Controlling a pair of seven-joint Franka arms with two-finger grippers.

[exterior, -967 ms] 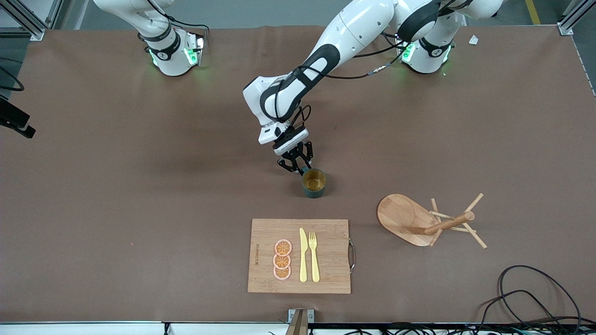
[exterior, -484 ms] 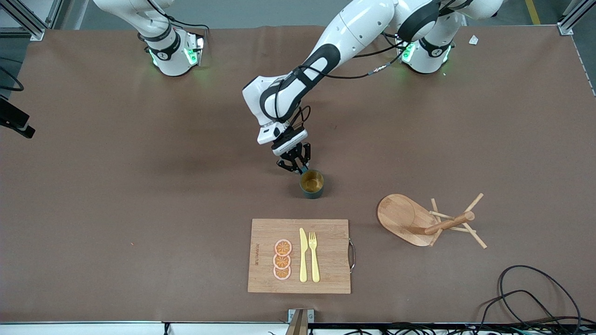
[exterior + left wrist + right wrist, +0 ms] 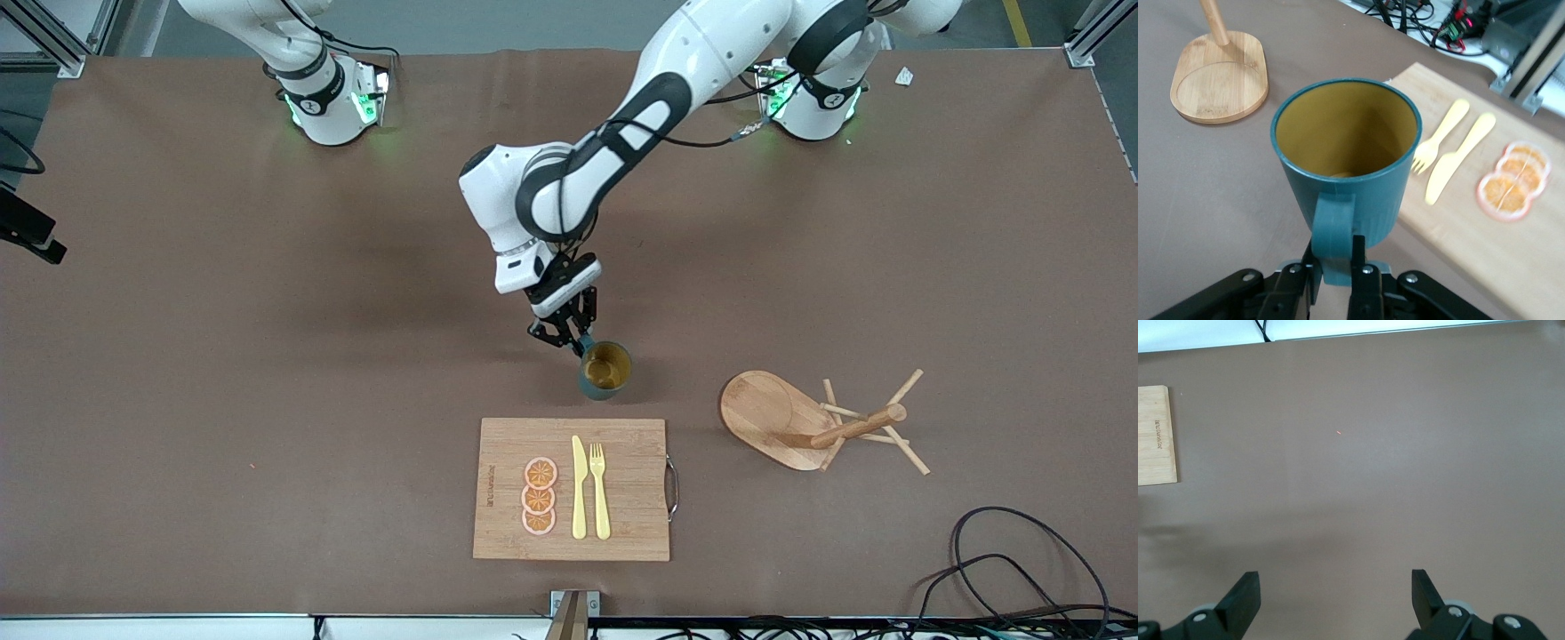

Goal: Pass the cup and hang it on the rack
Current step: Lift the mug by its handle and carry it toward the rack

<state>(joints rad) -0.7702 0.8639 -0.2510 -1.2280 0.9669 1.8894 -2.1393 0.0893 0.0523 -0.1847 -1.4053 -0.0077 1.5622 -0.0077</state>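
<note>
The teal-green cup (image 3: pixel 606 371) with its yellowish inside (image 3: pixel 1346 133) is over the middle of the table, mouth up, just off the cutting board's edge. My left gripper (image 3: pixel 572 341) is shut on the cup's handle (image 3: pixel 1334 230), one finger on each side of it. The wooden rack (image 3: pixel 805 425) stands toward the left arm's end of the table, apart from the cup; its oval base (image 3: pixel 1218 79) and the foot of its post show in the left wrist view. My right gripper (image 3: pixel 1335 587) is open over bare table with nothing between its fingers.
A bamboo cutting board (image 3: pixel 631 498) lies nearer the front camera than the cup, carrying a yellow knife (image 3: pixel 579 487), a fork (image 3: pixel 599 489) and orange slices (image 3: pixel 539 496). Black cables (image 3: pixel 1022 569) coil at the front corner by the left arm's end.
The left gripper closed on the cup's handle. The cup has since shifted a little toward the cutting board and the rack, and the left wrist has turned.
</note>
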